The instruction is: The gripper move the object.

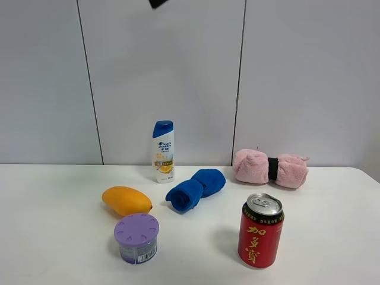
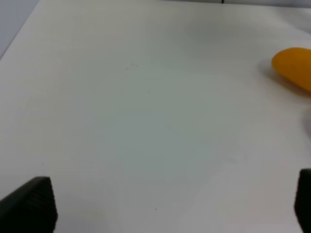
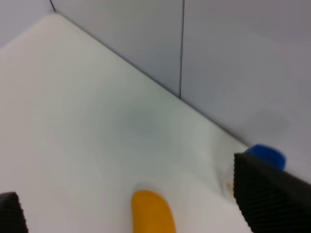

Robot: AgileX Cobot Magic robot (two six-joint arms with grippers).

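The orange-yellow mango (image 1: pixel 126 200) lies on the white table (image 1: pixel 53 237), left of centre, with nothing touching it. Neither gripper shows in the exterior high view; only a black piece (image 1: pixel 158 3) sticks in at the top edge. In the left wrist view the left gripper (image 2: pixel 167 206) is open and empty, well above bare table, and the mango (image 2: pixel 294 67) lies apart from it at the frame's edge. In the right wrist view the right gripper (image 3: pixel 129 194) is open and empty, well above the mango (image 3: pixel 153 214), which shows between its black fingers (image 3: pixel 272 194).
A purple-lidded round tin (image 1: pixel 136 237) stands just in front of the mango. A rolled blue cloth (image 1: pixel 196 189) lies to its right. A shampoo bottle (image 1: pixel 163 151) and a pink rolled towel (image 1: pixel 270 168) stand by the back wall. A red drink can (image 1: pixel 260 230) stands front right.
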